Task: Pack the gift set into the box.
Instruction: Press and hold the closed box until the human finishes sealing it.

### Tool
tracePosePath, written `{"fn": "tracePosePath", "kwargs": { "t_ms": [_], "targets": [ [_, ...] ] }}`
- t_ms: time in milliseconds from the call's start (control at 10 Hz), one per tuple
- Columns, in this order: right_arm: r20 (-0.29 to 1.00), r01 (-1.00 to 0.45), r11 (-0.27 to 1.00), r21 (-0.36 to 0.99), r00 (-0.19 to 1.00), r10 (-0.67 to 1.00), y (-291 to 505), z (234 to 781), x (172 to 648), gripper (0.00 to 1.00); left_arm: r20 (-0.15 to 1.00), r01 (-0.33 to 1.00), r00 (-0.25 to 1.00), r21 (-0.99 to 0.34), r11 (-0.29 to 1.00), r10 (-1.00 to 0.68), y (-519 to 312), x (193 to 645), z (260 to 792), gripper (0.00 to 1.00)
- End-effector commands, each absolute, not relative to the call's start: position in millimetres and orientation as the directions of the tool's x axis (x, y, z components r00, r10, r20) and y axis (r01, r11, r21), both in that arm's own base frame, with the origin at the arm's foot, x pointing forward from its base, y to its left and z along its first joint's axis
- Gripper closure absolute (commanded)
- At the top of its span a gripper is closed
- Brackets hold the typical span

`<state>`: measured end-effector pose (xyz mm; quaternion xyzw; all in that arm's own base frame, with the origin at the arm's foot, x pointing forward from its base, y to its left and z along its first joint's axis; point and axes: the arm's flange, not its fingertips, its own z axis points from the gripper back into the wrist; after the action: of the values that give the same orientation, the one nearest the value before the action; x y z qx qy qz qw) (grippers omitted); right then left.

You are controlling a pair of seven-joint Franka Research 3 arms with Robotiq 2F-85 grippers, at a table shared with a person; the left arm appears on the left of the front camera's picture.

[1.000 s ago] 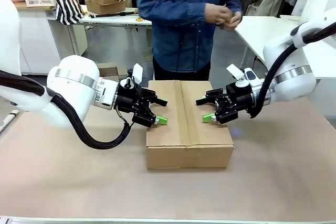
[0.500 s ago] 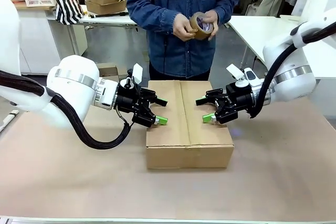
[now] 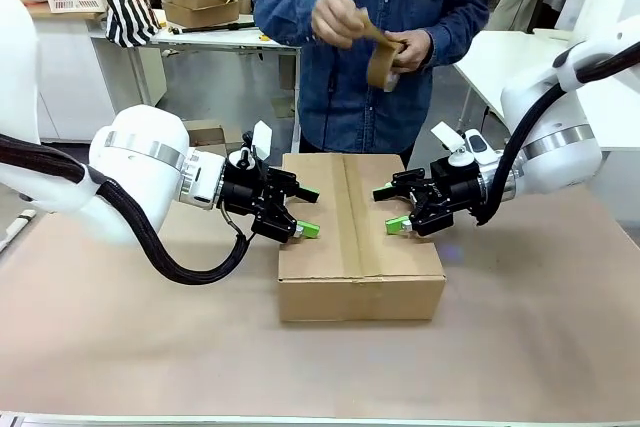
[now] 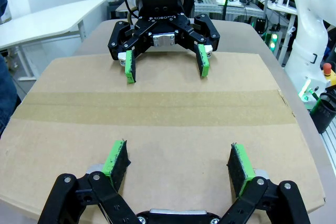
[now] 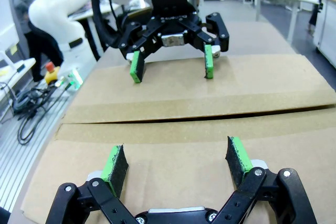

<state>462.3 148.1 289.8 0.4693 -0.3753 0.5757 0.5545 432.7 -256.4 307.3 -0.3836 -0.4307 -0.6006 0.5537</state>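
Front view: box (image 3: 360,232) sits mid-table w/ flaps folded down, pale strip along the center seam. Left gripper (image 3: 305,212) hovers at the box's left edge, right gripper (image 3: 392,209) at its right edge; both point inward over the top, jaws apart, holding nothing. Can't tell from here if the pads press on the flaps. Person across the table holds a tape roll (image 3: 381,59) in both hands, pulling a length free above the far end of the box. Gift set isn't seen; presumably already inside, since the flaps are down.

Left wrist view: own fingers spread over the near flap, nothing between them. Seam runs across the middle of the cardboard; other gripper faces from the far side, also spread.

Right wrist view: same layout mirrored. Own fingers apart above the near flap. A dark slit shows along the seam here, so the flaps aren't sealed flush.

Step, as I read it: closing/sealing stage, packing itself looks done. Next move prob. calls for both grippers to hold flaps flat and steady, clear of the seam, so the person can run tape along it.
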Motion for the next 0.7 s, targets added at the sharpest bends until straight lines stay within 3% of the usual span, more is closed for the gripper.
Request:
{"fn": "tracePosePath", "kwargs": {
  "t_ms": [0,600],
  "targets": [
    [0.952,-0.993,-0.087,0.083,0.053,0.302,149.3,289.6,460.5,0.00,0.938,0.996,-0.092,0.091,-0.018,-0.333,-255.1,432.3,303.8,0.00],
    [0.952,-0.993,-0.087,0.083,0.053,0.302,149.3,289.6,460.5,0.00,0.938,0.996,-0.092,0.091,-0.018,-0.333,-255.1,432.3,303.8,0.00]
  ]
}}
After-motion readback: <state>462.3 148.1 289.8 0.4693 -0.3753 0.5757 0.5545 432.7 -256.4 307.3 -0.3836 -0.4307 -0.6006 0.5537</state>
